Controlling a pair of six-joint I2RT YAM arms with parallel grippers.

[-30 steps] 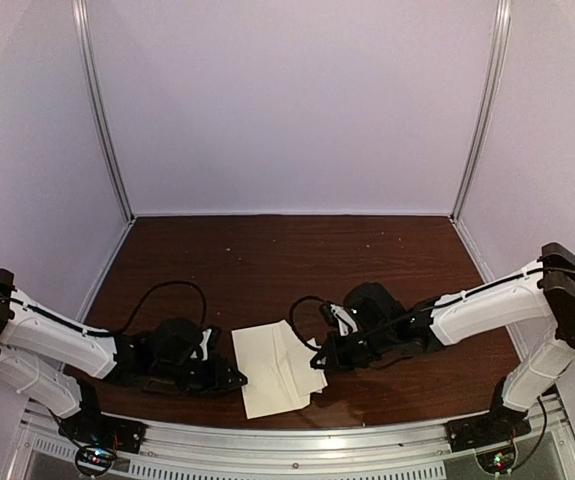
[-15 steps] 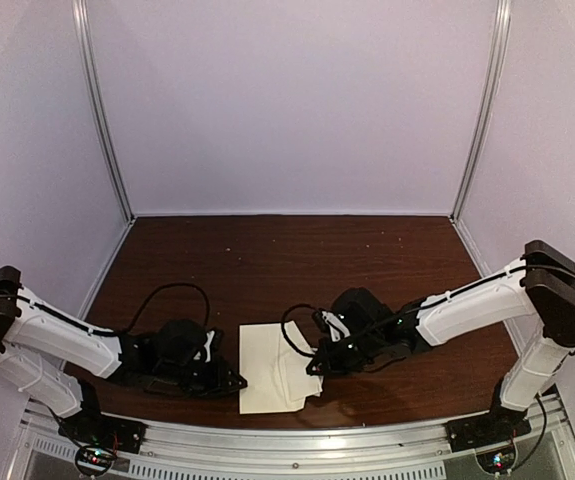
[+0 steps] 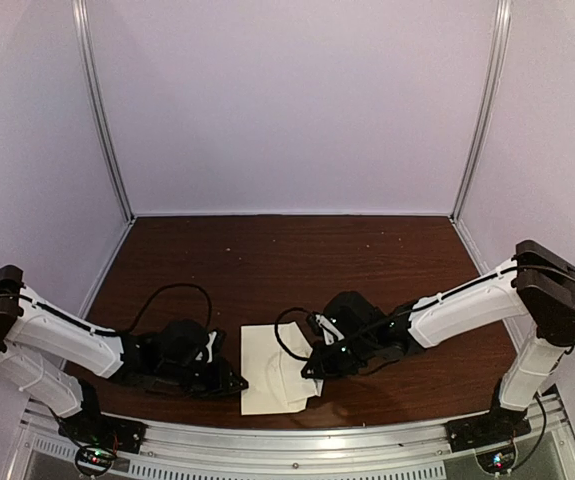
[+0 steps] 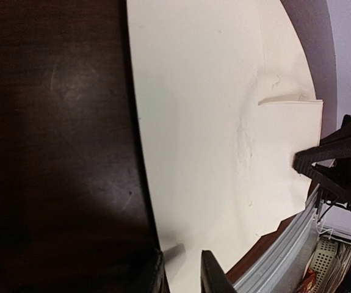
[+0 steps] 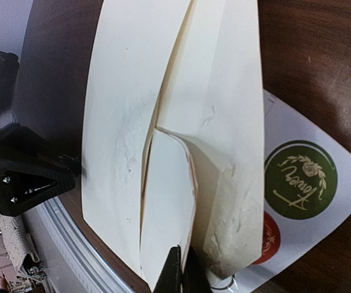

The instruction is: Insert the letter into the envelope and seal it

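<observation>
The cream envelope (image 3: 265, 365) lies flat near the table's front edge, also in the left wrist view (image 4: 206, 122) and right wrist view (image 5: 117, 122). My right gripper (image 3: 310, 368) (image 5: 181, 274) is shut on the near edge of the letter (image 5: 169, 207), a pale folded sheet with a pinkish edge. The letter's far end sits at the envelope's mouth, between body and raised flap (image 5: 236, 110). My left gripper (image 3: 239, 380) (image 4: 181, 278) is low at the envelope's left edge, jaws a little apart, one finger over the paper, one over the wood.
A white card of round stickers (image 5: 297, 183), green and red, lies under the envelope's right side. The metal front rail (image 3: 287, 440) runs just below the envelope. The right gripper shows in the left wrist view (image 4: 303, 163). White walls enclose the table.
My right gripper has moved left with the letter, pushing it toward the envelope. The envelope has straightened and shifted slightly. The left gripper has stayed at its left edge.
</observation>
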